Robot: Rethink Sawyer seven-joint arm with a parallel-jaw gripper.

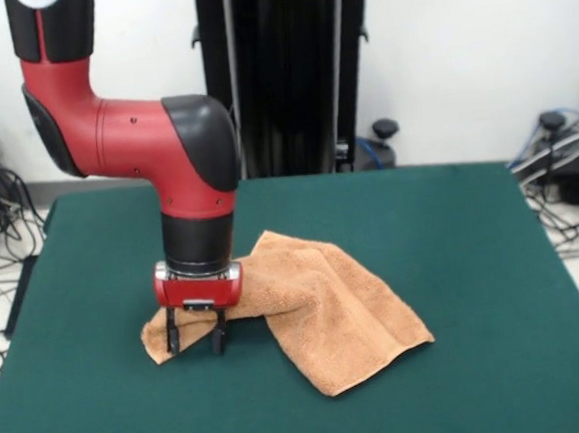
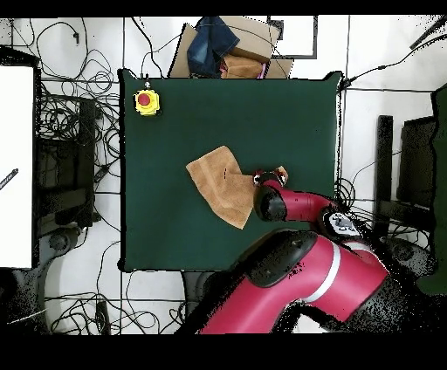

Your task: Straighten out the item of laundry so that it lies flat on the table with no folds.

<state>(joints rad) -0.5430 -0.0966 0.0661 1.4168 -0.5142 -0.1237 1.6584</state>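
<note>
- The towel (image 1: 317, 310) (image 2: 223, 185) lay crumpled on the green counter (image 1: 474, 262) (image 2: 175, 236), roughly at the middle of it.
- In the front view the cloth ran as a bent band: one end pointed toward the counter's near edge, the middle rose to a hump, and the other end trailed off under the arm.
- A fold doubled the towel over itself along its upper part, so it was not flat.
- The jaws (image 1: 199, 336) stood apart, pointing down at a slight tilt, with both tips at the counter's surface.
- One corner of the towel sat between and behind the tips; whether they touched the cloth could not be told.
- From overhead the red arm (image 2: 297, 205) reached in from the bottom right and covered one end of the towel, and a small bit of cloth showed beyond it.
- A yellow box with a red button (image 2: 147, 101) sat on a far corner of the counter, well apart from the towel.
</note>
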